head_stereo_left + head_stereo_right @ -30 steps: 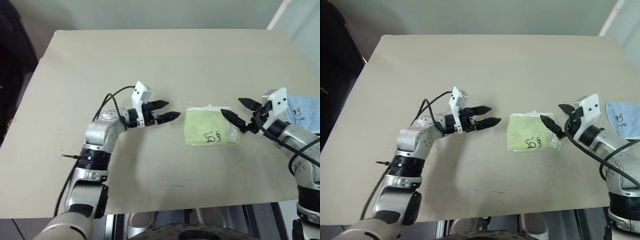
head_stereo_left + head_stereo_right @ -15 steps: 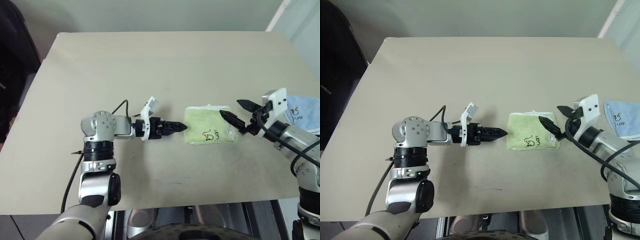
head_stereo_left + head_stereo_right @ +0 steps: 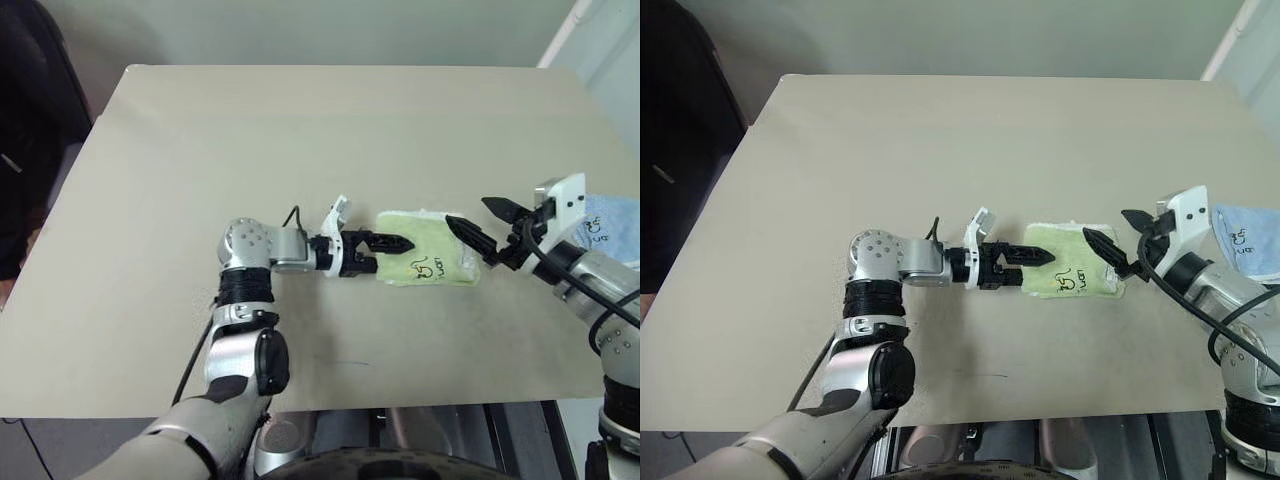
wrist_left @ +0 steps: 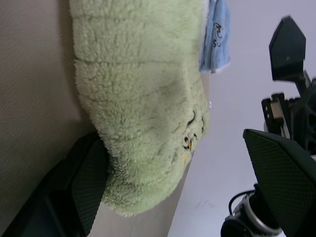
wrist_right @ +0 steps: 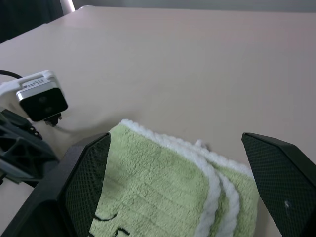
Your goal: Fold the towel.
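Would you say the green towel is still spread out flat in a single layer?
No, the towel lies folded, with several white-edged layers stacked at its edge.

A plain beige table (image 3: 300,130) carries everything. On it, right of centre, lies the light green towel (image 3: 432,262), folded into a small thick block with white-edged layers stacked along one side and a dark printed mark on top. A light blue cloth (image 3: 606,222) lies at the table's right edge.
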`<state>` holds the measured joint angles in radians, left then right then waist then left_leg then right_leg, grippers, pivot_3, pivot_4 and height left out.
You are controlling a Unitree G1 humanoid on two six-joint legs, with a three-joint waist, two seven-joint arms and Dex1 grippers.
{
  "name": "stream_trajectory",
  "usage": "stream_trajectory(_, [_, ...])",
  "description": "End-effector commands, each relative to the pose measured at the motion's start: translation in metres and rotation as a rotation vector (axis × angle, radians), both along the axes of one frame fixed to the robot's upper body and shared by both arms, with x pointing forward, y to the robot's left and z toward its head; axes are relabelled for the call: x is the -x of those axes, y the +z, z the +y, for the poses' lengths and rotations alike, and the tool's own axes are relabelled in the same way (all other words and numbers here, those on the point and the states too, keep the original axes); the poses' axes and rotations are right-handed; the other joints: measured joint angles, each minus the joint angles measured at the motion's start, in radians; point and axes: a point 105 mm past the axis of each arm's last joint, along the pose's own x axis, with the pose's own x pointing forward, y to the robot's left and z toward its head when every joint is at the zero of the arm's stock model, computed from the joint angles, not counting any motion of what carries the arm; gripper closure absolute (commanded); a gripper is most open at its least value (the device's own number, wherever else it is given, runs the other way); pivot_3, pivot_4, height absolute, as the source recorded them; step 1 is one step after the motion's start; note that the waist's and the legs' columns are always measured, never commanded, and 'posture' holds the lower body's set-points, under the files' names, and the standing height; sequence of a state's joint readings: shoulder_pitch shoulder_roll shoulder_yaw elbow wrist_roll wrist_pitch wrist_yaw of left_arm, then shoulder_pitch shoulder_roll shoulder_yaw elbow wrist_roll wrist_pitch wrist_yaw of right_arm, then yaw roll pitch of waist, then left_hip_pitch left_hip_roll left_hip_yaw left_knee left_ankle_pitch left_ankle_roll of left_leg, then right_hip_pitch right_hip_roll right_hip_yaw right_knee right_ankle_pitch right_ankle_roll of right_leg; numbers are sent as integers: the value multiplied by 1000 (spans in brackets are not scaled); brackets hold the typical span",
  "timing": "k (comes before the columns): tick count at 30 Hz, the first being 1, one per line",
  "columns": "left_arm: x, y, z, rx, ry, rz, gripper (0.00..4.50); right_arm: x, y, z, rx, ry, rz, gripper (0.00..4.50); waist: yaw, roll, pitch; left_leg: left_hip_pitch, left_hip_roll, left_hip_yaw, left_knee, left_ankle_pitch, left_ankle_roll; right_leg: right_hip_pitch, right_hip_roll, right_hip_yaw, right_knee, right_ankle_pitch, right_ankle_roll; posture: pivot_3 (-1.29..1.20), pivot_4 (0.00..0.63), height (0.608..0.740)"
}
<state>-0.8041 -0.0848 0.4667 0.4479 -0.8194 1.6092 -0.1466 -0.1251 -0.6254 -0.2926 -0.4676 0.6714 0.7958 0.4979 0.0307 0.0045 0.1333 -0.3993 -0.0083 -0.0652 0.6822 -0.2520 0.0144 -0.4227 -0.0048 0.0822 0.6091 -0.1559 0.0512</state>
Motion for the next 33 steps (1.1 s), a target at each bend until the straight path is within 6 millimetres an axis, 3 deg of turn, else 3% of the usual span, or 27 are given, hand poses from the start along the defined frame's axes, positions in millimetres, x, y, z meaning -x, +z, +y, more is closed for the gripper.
stream_trajectory(1, [2,2,-7,6,-13,6,0,3,15,-2,-8,-22,-62,11,0,0,0,0,0,0,0,0,0,0,0,0,0,0,0,0,150,740])
stream_trajectory(5, [5,6,-12,37,-37,-3,0,2,14,-3,-1,-34,-62,11,2,0,0,1,-1,0,0,0,1,2,0,0,0,0,1,0,150,740])
stream_trajectory(8, [8,11,-14,60,-59,-27,594,0,15,-5,1,-49,-73,0,2,0,0,1,-1,0,0,0,1,2,0,1,0,0,1,0,150,740])
stream_trajectory(19, [12,5,-15,63,-82,-3,4337,-2,18,-10,-3,-74,-85,0,3,-1,0,1,-1,0,0,5,-8,1,0,1,-1,-1,2,0,150,740])
stream_trajectory(27, [2,16,-5,90,-42,-26,4423,-1,19,-10,-2,-75,-84,0,3,-1,0,1,-1,0,-1,3,-5,1,0,1,-1,-1,2,0,150,740])
stream_trajectory(33, [-29,31,35,34,110,-105,4423,-2,21,-7,-3,-64,-99,0,-3,-1,1,1,-1,0,-1,2,-4,0,1,1,0,0,1,0,150,740])
